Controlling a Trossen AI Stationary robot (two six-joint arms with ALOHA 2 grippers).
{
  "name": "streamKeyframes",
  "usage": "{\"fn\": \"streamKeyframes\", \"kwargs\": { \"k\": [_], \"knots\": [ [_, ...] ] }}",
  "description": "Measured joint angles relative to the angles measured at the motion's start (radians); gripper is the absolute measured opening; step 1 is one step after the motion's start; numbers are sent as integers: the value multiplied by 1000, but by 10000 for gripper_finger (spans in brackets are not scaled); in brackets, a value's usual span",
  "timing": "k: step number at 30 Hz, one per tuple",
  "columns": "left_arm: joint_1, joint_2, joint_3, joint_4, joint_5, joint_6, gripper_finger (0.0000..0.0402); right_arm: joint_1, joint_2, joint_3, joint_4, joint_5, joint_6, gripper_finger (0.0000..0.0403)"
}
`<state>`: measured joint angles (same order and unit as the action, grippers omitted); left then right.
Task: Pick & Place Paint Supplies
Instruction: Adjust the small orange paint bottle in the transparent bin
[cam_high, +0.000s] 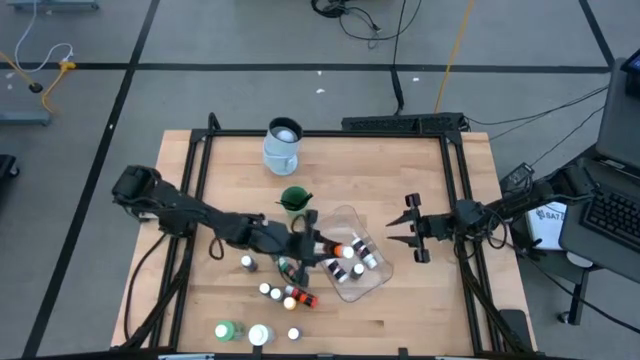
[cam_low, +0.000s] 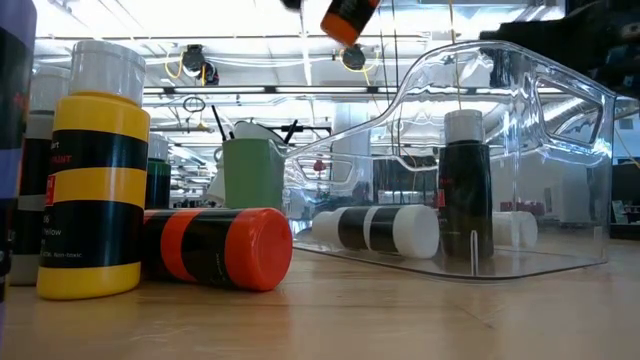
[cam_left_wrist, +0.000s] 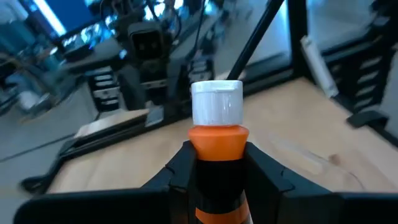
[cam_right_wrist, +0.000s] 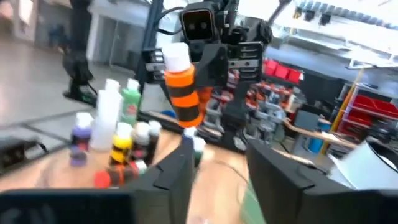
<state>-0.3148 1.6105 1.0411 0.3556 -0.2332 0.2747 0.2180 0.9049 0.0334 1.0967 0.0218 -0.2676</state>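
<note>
Your left end effector is clamped on an orange paint bottle, lifted off the surface at the clear tub's left rim, while your right end effector waits right of the tub, fingers apart and empty.

you have the clear tub at table centre, tilted, several small bottles inside. the jug stands toward the far edge, a cup between jug and tub. loose bottles lie left of and nearer than the tub; more stand at the near edge.
</note>
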Motion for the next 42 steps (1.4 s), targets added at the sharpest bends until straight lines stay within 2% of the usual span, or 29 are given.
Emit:
{"fn": "streamKeyframes", "kwargs": {
  "k": [3,6,12,15,18,24,26,30,34,39,42],
  "knots": [
    [24,-1,-101,192,47,-48,86,0,38,42,-1,3,-22,176],
    [33,17,-133,312,69,-55,86,-1,96,118,-47,-47,1,211],
    [22,73,-123,356,78,-28,86,-1,244,260,-44,-36,-67,251],
    [24,74,-123,357,78,-28,86,0,303,324,-24,-107,-82,263],
    [24,75,-123,349,77,-33,86,0,377,380,-25,-155,-89,270],
    [24,74,-123,337,77,-33,86,-4,496,480,1,-158,-122,269],
    [24,74,-123,331,77,-34,86,-15,524,503,10,-210,-124,267],
    [25,74,-123,316,76,-43,86,-41,549,513,21,-358,-118,266],
    [28,74,-123,304,76,-48,86,-62,554,515,57,-376,-55,266],
    [39,74,-123,298,72,-52,86,-83,554,517,103,-452,7,265],
    [50,74,-123,301,66,-73,86,-94,554,521,79,-470,36,265]
  ]
}}
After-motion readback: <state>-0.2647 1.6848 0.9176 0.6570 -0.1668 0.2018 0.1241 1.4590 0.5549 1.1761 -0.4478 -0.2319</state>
